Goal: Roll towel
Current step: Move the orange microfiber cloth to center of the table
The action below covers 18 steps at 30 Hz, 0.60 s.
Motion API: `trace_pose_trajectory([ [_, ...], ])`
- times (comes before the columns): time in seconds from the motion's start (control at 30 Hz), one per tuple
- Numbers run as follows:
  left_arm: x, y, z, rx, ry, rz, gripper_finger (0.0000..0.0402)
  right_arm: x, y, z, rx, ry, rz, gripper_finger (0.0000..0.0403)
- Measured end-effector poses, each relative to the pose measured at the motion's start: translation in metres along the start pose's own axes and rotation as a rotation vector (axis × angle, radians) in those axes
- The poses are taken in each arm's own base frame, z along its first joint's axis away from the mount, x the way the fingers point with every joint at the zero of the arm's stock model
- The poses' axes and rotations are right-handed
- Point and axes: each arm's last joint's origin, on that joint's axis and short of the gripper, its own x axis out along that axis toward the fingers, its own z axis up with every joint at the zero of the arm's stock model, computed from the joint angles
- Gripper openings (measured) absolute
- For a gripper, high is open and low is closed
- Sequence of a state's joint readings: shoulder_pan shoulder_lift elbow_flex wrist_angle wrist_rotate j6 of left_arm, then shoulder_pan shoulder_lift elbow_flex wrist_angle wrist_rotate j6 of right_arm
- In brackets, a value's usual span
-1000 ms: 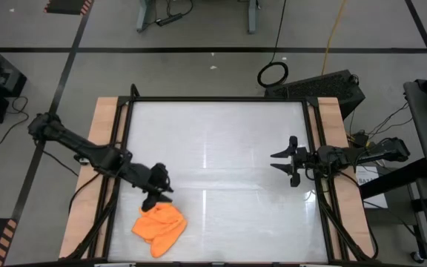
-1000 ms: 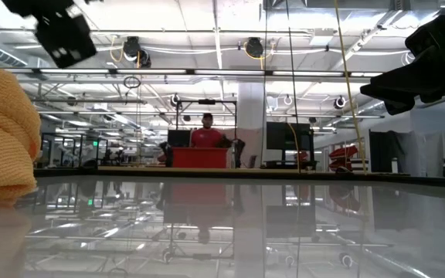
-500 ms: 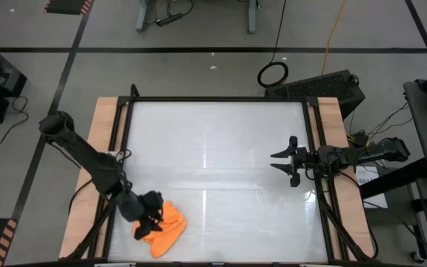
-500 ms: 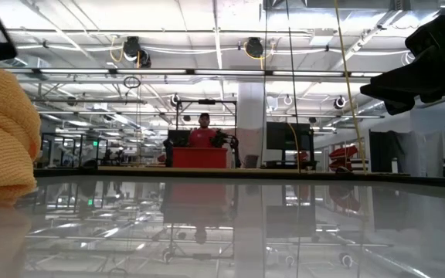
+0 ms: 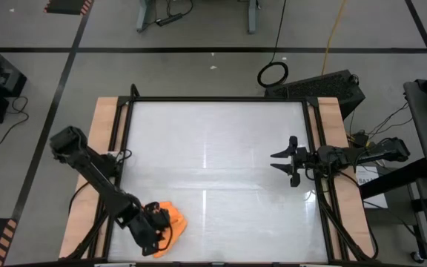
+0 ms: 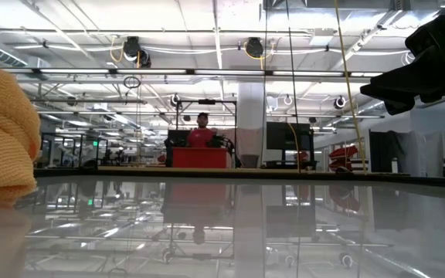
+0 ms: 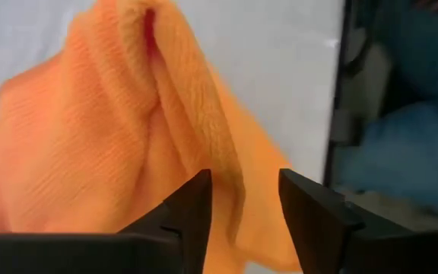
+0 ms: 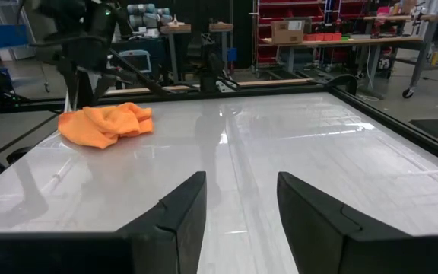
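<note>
The orange towel (image 5: pixel 170 221) lies crumpled at the bench's (image 5: pixel 221 148) near-left corner, where the left claw (image 7: pixel 243 199), fingers parted around a fold, readies a grip, while the right claw (image 5: pixel 282 160) waits open and empty near the right edge.

Large industrial lab or workshop hall. High ceiling with exposed trusses (image 6: pixel 222 73) and strip lights, top of the low view. A person (image 6: pixel 202 133) at a red bench, centre. Storage shelving (image 8: pixel 322 30) with boxes, upper right of the right wrist view.
</note>
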State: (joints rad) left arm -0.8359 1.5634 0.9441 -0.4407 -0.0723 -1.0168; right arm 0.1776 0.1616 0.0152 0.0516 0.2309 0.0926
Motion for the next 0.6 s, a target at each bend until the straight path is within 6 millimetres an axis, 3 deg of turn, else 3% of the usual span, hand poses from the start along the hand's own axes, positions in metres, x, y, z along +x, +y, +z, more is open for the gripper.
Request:
trace_pose_trajectory([
  [0.37, 0.0015, -0.0119, 0.0108, 0.122, -0.035, 0.168, 0.0128, 0.0, 0.0, 0.0001, 0.0, 0.0, 0.0, 0.0153],
  [0.6, 0.008, -0.011, 0.0098, 0.129, -0.029, 0.191, 0.0076, 0.0, 0.0, 0.0, 0.0, 0.001, 0.0, 0.0153],
])
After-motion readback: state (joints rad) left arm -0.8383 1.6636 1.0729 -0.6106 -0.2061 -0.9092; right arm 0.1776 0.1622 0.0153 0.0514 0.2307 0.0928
